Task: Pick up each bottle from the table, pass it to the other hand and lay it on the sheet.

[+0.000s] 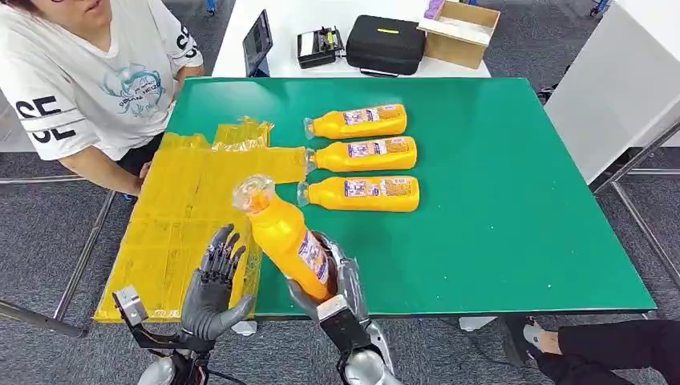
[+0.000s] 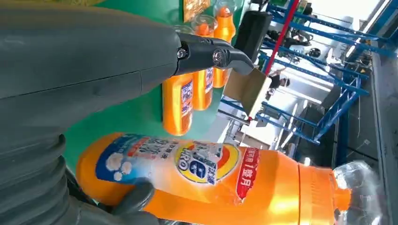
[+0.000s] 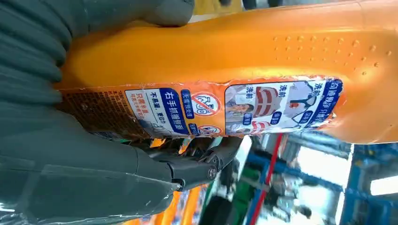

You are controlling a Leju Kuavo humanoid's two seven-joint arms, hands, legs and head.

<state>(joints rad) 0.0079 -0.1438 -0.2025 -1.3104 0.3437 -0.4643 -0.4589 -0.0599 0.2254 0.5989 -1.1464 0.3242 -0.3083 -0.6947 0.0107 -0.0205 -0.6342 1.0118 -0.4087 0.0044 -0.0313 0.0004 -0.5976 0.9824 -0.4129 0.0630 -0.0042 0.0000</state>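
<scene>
Head view: right hand (image 1: 333, 281) grasping an orange bottle (image 1: 285, 233) above the green desk (image 1: 497, 200), tilted, cap toward the yellow sheet (image 1: 184, 208). Left hand (image 1: 215, 285) beside it, fingers spread, holding nothing. Three more bottles (image 1: 361, 158) lying in a row.

Left wrist view: bottle close by.

Right wrist view: fingers (image 3: 187, 166) wrapped around its label.

bright, even overhead light in the head view, soft short shadows under the three lying bottles (image 1: 359, 156), mild glare on the yellow sheet (image 1: 188, 216). both wrist views sharp up close on the held bottle (image 2: 211, 173), background blurred and blown out white. clear cap (image 2: 359, 187) glints. slight wide-angle bend at edges.
</scene>
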